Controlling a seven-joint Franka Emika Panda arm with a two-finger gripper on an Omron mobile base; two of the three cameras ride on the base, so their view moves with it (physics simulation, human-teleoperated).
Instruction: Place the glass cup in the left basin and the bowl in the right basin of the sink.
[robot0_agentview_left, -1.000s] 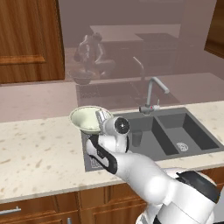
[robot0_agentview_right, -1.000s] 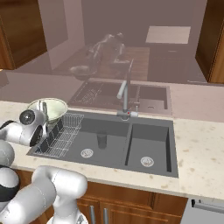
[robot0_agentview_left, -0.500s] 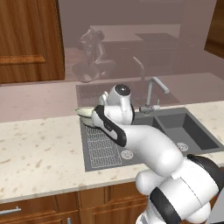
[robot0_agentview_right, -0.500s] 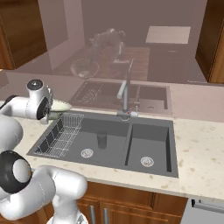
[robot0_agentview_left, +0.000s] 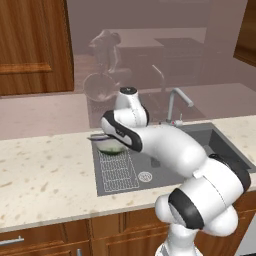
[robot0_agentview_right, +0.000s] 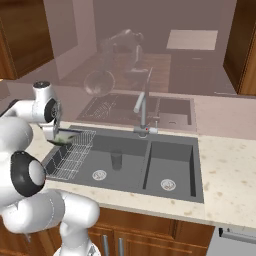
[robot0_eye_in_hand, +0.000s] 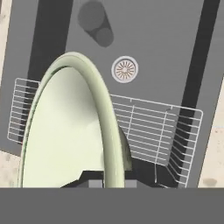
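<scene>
Pinching the bowl (robot0_eye_in_hand: 65, 131) by its thin rim, the hand (robot0_eye_in_hand: 111, 181) is almost fully closed and holds it above the wire rack (robot0_eye_in_hand: 148, 135) of the left basin (robot0_agentview_right: 107, 160). Past the rack, the glass cup (robot0_agentview_right: 116, 161) stands in that same basin, beside its drain (robot0_eye_in_hand: 124, 69). Beyond the divider lies the right basin (robot0_agentview_right: 167, 167), where the bowl belongs. The edge grip looks slender: a quick swing might tilt the bowl loose, or it might clip the faucet (robot0_agentview_right: 142, 107).
</scene>
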